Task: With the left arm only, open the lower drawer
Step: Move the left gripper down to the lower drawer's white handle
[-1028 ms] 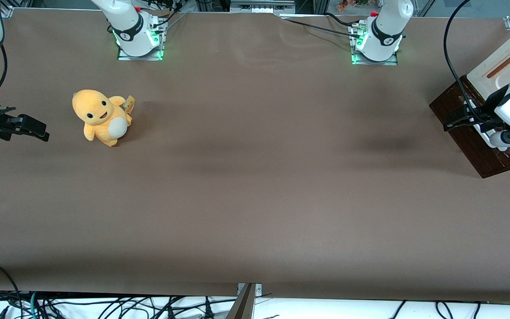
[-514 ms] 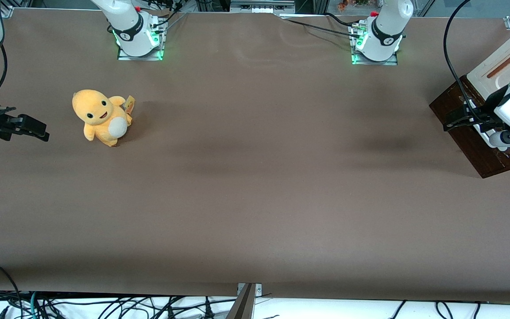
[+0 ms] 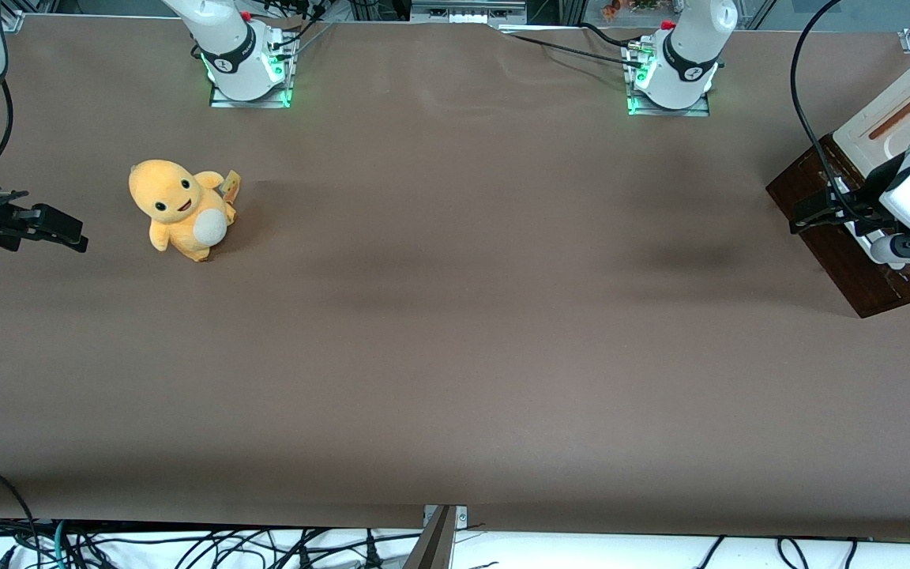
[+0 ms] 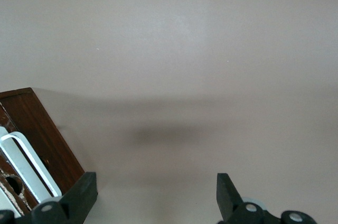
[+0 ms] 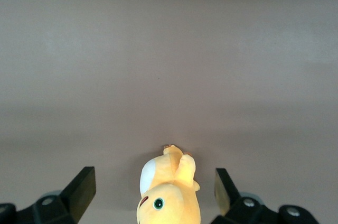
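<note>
Hovering our hand [image 3: 810, 212] over the lower drawer [image 3: 846, 245], we are at the approach step. The hand's fingers [image 4: 79, 195] are spread wide and hold nothing. The drawer sits at the working arm's end of the tabletop [image 3: 455, 316], its white bar handle [image 4: 29, 163] just beside one finger, not between the two. Next, we judge, the hand must shift until the fingers straddle that handle, close, then pull outward.

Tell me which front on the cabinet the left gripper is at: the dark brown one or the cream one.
The dark brown lower drawer with the white handle. The open gripper hangs just above it; the cream panel sits higher.
</note>
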